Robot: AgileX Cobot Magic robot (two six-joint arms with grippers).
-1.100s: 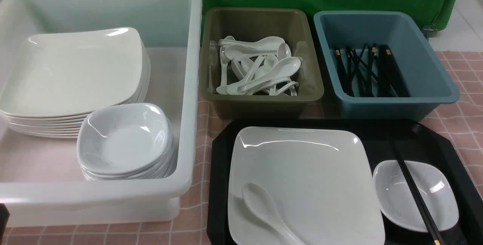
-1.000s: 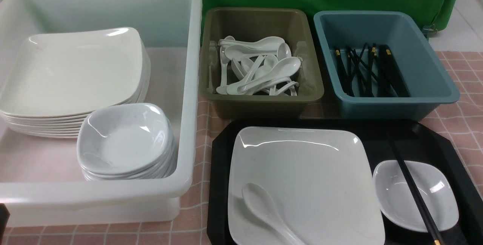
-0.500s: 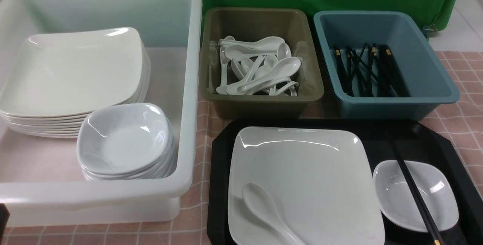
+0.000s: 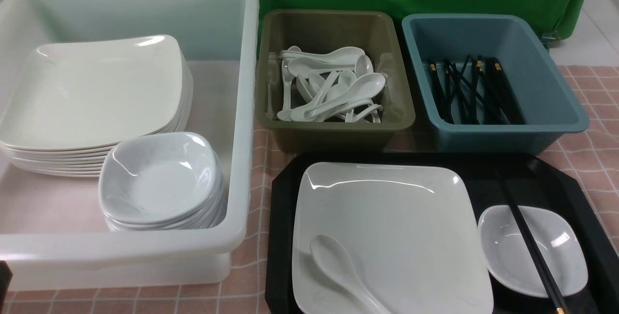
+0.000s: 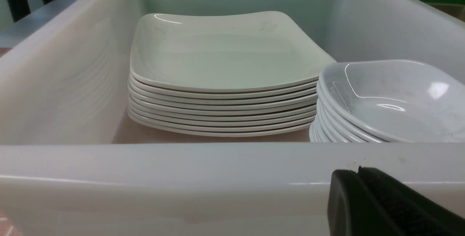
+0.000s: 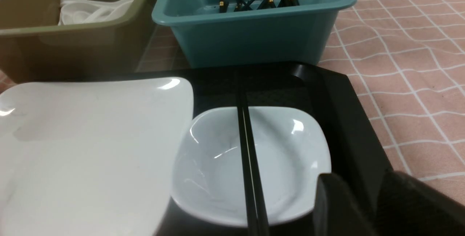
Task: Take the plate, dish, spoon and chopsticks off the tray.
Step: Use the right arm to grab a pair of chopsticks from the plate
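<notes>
My left fingers [image 5: 377, 207] are pressed together, empty, before the bin [image 5: 181, 178] wall. My right fingers [image 6: 338, 207] stand apart, empty, near the dish [image 6: 214, 170].

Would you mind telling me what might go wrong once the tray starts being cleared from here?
The chopsticks lie loose across the dish; lifting the dish first would likely roll them onto the tray. The spoon rests on the plate; tilting the plate could let it slide off.
</notes>
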